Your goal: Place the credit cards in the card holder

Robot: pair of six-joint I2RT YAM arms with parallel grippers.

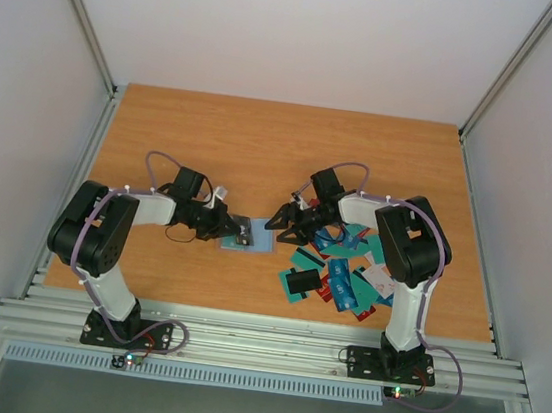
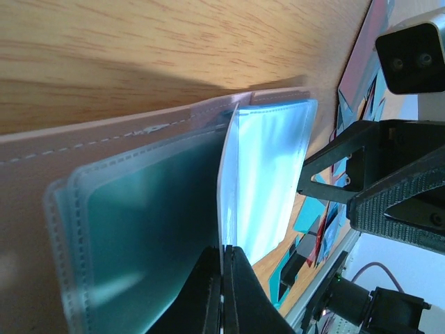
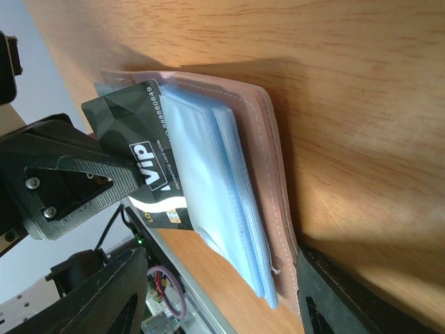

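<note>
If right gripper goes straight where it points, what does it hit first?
The right gripper would probably meet the card holder first, just ahead of its open jaws; the left gripper, clamped on the black card, sits beyond. Depth unclear.

The wooden table [image 1: 263,145] carries the opened card holder [image 1: 250,236] near its front middle, with a loose heap of credit cards [image 1: 343,275] just to the right.

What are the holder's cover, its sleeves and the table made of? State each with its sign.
Cover: probably leather or faux leather, matte pinkish tan, with a stitched edge. Sleeves: soft clear plastic, glossy, with embossed seams. Table: wood or wood-look laminate, showing grain; the pictures don't show which.
</note>
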